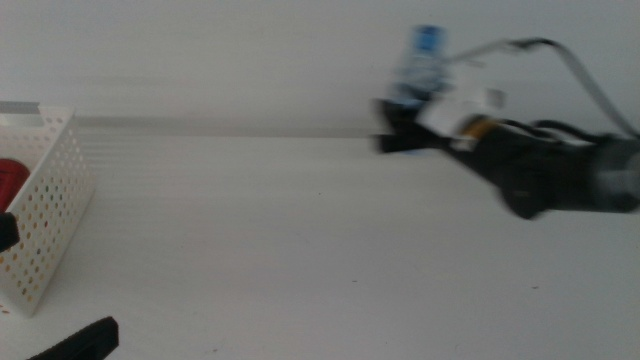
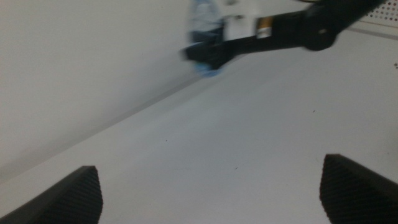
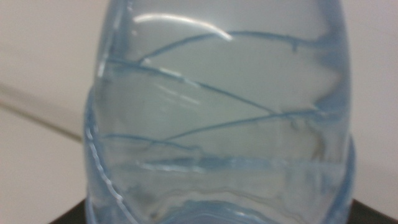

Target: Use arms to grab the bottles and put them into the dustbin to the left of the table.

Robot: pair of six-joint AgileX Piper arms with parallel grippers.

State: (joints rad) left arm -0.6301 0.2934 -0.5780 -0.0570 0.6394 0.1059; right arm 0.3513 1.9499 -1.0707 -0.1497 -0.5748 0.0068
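The right tool (image 1: 395, 125), upper right of the middle view, is clenched on the small clear water bottle (image 1: 420, 68), which stands upright in its grip with the blue cap topmost. The arm behind it is smeared with blur, which suggests it is in motion. Whether the bottle's base is on the bench (image 1: 300, 230) or just clear of it cannot be told. In the right wrist view the bottle (image 3: 217, 118) fills the frame, its ribbed clear wall pressed close to the camera — a grip low on the body, likely chosen to keep it upright for the carry.

The white perforated dustbin (image 1: 45, 210) sits at the left edge of the middle view, well apart from the bottle, with something red (image 1: 12, 180) showing inside it, probably the soda can. The bottle has the whole width of the bench to cross.

The left tool (image 2: 211, 186) waits released, its jaws wide apart — it shows only as two dark tips at the lower left of the middle view. Its wrist camera looks across the bare bench toward the held bottle (image 2: 202, 28).
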